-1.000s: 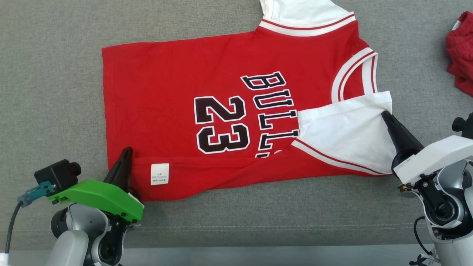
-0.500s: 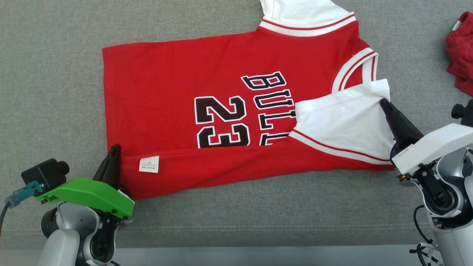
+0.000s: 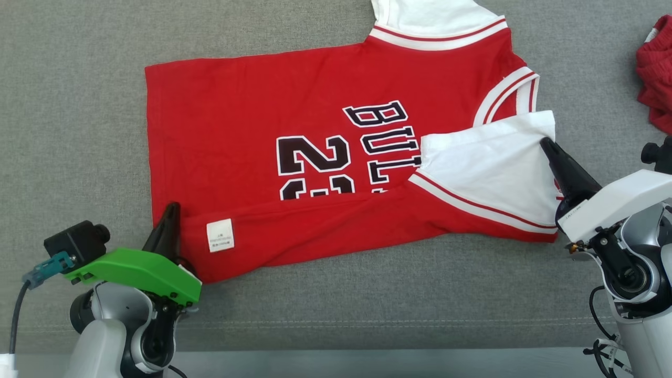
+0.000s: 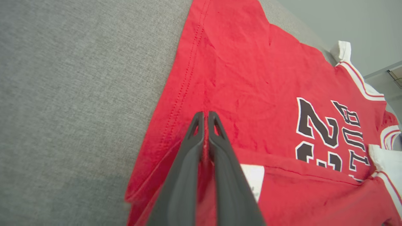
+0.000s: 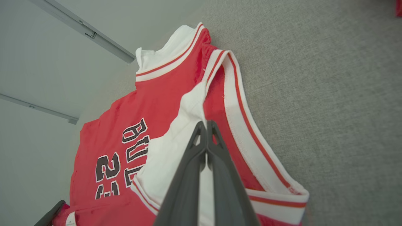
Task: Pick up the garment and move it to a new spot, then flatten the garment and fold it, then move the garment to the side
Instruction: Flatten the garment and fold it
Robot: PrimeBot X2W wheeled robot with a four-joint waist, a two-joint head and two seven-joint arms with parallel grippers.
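The red jersey (image 3: 252, 115) lies spread on the grey surface (image 3: 73, 105), with its near edge folded over. The left hand (image 3: 170, 207) points away from the robot, closed on the folded hem corner. The right hand (image 3: 546, 143) angles inward, pinching the white sleeve (image 3: 488, 168).

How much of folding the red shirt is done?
Done: the jersey lies spread flat on the grey cushion. In hand: the left gripper pinches the hem corner and the right gripper pinches the white sleeve, with the near edge turned over the lower half of the 23. Left: finishing the fold, then moving it to the side.
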